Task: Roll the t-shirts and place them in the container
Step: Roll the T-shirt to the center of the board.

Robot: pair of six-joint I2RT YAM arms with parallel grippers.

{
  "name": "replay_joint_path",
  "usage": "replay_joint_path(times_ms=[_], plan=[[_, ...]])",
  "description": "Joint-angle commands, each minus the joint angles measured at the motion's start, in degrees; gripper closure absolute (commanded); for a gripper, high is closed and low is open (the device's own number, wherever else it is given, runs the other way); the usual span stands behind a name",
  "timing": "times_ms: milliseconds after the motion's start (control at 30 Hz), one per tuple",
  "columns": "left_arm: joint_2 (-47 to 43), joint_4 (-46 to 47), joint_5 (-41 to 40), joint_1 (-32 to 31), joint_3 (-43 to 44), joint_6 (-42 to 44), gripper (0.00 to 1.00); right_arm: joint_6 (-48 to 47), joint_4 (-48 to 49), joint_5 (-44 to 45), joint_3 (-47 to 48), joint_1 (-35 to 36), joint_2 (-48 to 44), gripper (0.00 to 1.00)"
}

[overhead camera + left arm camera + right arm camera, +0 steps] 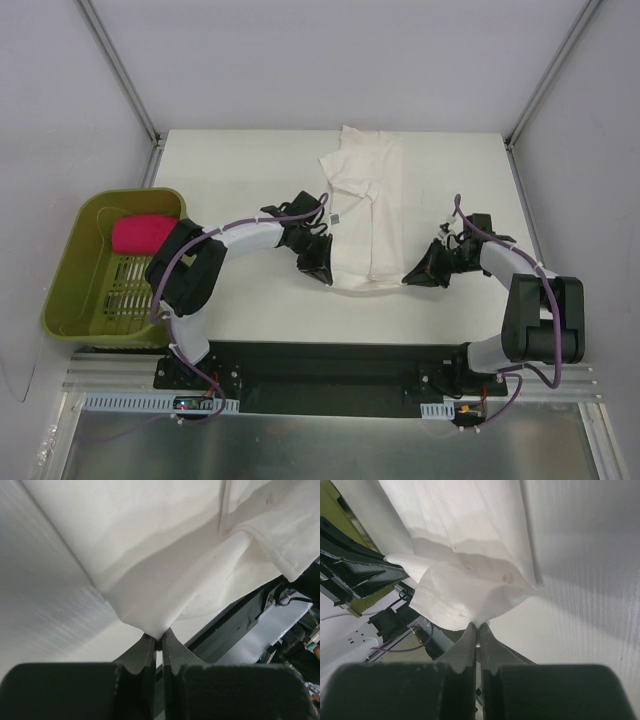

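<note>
**Both arms pinch the near hem, roll to run toward 12 o'clock**

The t-shirt [365, 215] lies folded into a narrow strip on the table [240, 170], a little to the 1 o'clock side of its middle. Its long axis runs from 12 to 6 o'clock. No chest print shows on the upper face.

The left end effector [318, 268] sits at the strip's near left corner and the right end effector [418, 273] at its near right corner. The near hem sags in a shallow curve between them. From the left one the cloth stretches away toward 1 o'clock, from the right one toward 11 o'clock. Each arm is just as near its own corner, so neither leads.

By my reading, the roll must carry this near edge up and over toward 12 o'clock, along the long axis, with both corners kept level.

The overhead view gives the layout but hides the fingertips under the black housings. The wrist views settle the grip. On the left, the fingers are closed tight with a peak of white cloth caught at their tips. On the right, they are likewise closed on a pinched corner, which is lifted off the table and shows two layers.

At 9 o'clock, well apart, a green basket [75, 290] holds something pink [140, 233].
</note>
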Motion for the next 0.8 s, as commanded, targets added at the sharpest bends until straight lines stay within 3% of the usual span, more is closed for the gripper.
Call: replay_joint_path(times_ms=[0,67,167,200,367,467,633,767], plan=[[1.6,-2.2,-1.9,0.3,4.0,-0.3,1.00,1.5,2.2,0.2,1.8,-0.4,1.6,0.99],[2.1,-2.3,-1.4,0.7,4.8,-0.4,0.96,1.9,3.2,0.2,2.2,-0.4,2.2,0.99],[1.6,-2.6,-0.1,2.2,4.8,-0.4,0.81,2.9,6.0,-1.3,2.8,-0.4,3.3,0.97],[1.3,-3.3,-0.1,2.7,4.5,-0.4,0.79,3.1,6.1,-1.1,3.5,-0.3,3.5,0.89],[-3.6,-4.9,-3.4,7.5,1.7,0.6,0.70,4.2,10.6,0.5,8.3,-0.3,3.9,0.75],[-5.8,-5.9,-7.1,7.9,2.0,3.6,0.68,3.1,10.0,1.1,11.9,-0.1,4.4,0.62],[-7.1,-6.5,-1.8,7.1,4.3,14.6,0.67,-7.6,2.3,3.3,15.1,-0.1,2.9,0.59],[-9.0,-6.7,-1.9,2.6,2.6,25.6,0.64,-22.0,-1.9,4.1,15.2,0.8,0.6,0.60]])
